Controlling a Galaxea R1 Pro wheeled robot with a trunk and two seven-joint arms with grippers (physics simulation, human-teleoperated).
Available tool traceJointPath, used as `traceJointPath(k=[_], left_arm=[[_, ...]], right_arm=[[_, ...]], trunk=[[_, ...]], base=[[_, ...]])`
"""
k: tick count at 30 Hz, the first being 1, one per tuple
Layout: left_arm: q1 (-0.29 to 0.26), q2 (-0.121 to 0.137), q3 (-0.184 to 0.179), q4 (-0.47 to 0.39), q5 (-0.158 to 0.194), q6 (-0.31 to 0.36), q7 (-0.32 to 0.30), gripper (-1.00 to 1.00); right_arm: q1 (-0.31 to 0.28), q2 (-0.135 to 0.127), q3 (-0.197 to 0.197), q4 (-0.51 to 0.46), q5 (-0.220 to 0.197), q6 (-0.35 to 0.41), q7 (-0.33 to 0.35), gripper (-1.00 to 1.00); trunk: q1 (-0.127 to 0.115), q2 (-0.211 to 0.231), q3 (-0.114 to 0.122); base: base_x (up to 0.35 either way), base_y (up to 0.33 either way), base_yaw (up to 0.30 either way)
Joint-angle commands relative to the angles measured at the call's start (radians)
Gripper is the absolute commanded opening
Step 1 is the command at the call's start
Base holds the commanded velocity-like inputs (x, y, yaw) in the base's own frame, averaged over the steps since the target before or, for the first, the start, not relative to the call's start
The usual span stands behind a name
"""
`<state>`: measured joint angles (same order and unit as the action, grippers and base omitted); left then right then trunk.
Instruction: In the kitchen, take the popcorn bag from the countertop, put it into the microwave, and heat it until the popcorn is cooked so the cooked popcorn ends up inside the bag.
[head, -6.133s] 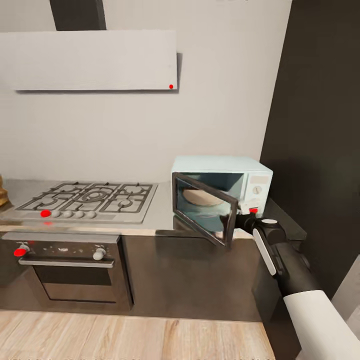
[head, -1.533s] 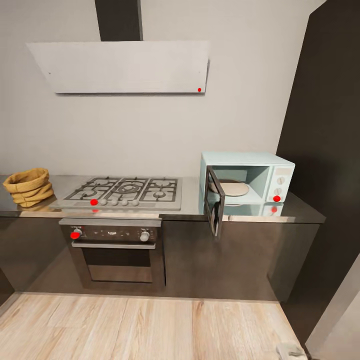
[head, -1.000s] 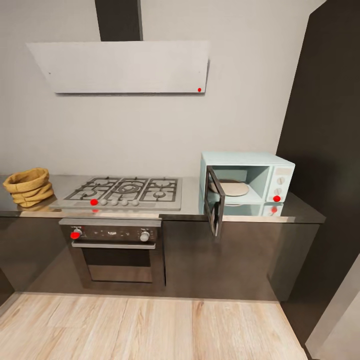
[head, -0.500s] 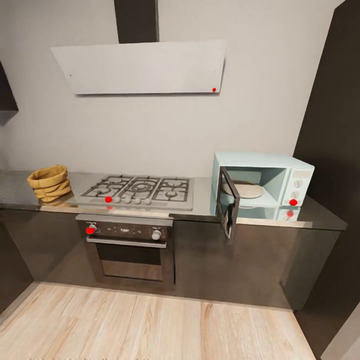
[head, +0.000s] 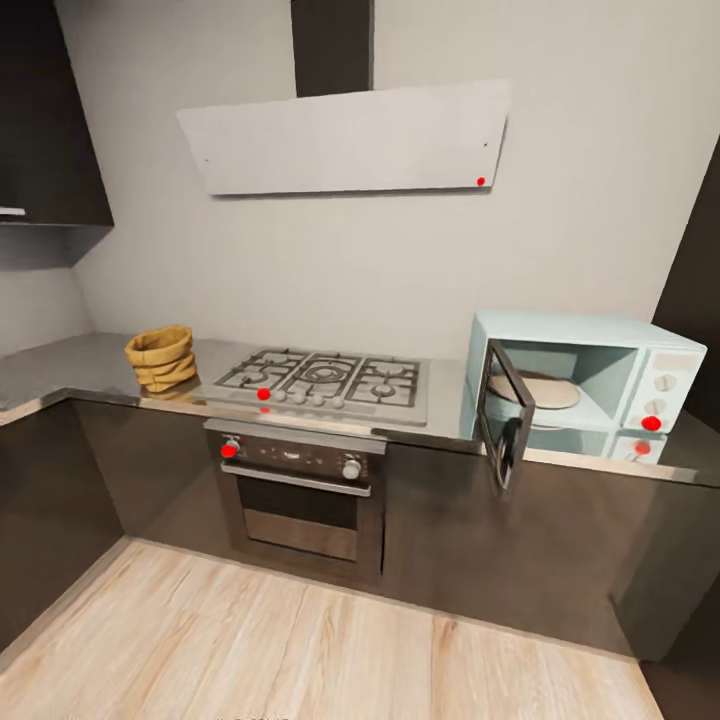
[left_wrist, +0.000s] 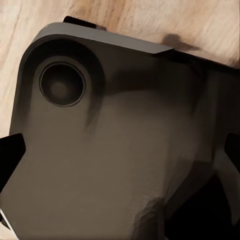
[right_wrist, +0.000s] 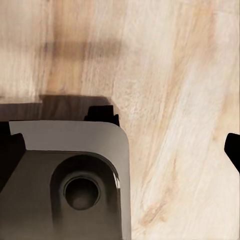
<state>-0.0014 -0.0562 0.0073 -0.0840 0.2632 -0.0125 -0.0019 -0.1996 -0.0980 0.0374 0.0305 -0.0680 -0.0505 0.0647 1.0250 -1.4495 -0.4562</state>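
Gripper state I cannot tell for either arm: my left wrist camera looks down on a dark grey body of the robot (left_wrist: 115, 150) with wood floor (left_wrist: 150, 20) past it, and my right wrist camera looks at more floor with a grey rounded corner of the same kind of body (right_wrist: 65, 180). Dark slivers sit at the edges of both views, too little for me to judge how far the fingers are apart, and I see nothing held.

From the head camera, the bag (head: 162, 358) sits upright on the surface (head: 60, 362), near its left corner, just left of the hob (head: 325, 380) and apart from it. The microwave (head: 585, 385) stands toward the right end of the surface, its door (head: 503, 412) swung open and the pale turntable (head: 535, 390) bare inside.

My judgement: 1 step is done, the door being open; the rest is left. I must reach the bag, lift it, carry it along the surface past the hob, set it on the turntable, shut the door and start the heat.

Hard to make out: the bag's inside, so I cannot say what it holds. The microwave's right side runs close to the picture's edge, its knobs small and blurred.
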Motion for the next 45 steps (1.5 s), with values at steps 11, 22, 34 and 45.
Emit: traceJointPath(k=[11,22,34,45], left_arm=[[0.0,-0.001,0.0,-0.002,0.006,-0.001,-0.001,1.0],[0.0,0.001,0.0,-0.002,0.006,-0.001,-0.001,1.0],[0.0,0.0,0.0,-0.003,0.007,0.0,0.0,1.0],[0.0,0.002,0.0,-0.003,0.007,0.0,-0.001,1.0]], right_arm=[[-0.001,0.0,0.004,0.002,-0.005,-0.006,0.001,1.0],[-0.001,-0.002,0.004,0.002,-0.004,-0.007,0.001,1.0],[-0.001,-0.002,0.005,0.002,-0.004,-0.005,0.003,1.0],[-0.001,-0.002,0.004,0.002,-0.006,-0.005,0.001,1.0]], trunk=[[0.0,-0.001,0.003],[0.0,-0.001,0.003],[0.0,-0.001,0.003],[0.0,-0.001,0.003]], base=[[0.0,0.0,0.271],[0.0,0.0,0.276],[0.0,0.0,0.276],[0.0,0.0,0.201]])
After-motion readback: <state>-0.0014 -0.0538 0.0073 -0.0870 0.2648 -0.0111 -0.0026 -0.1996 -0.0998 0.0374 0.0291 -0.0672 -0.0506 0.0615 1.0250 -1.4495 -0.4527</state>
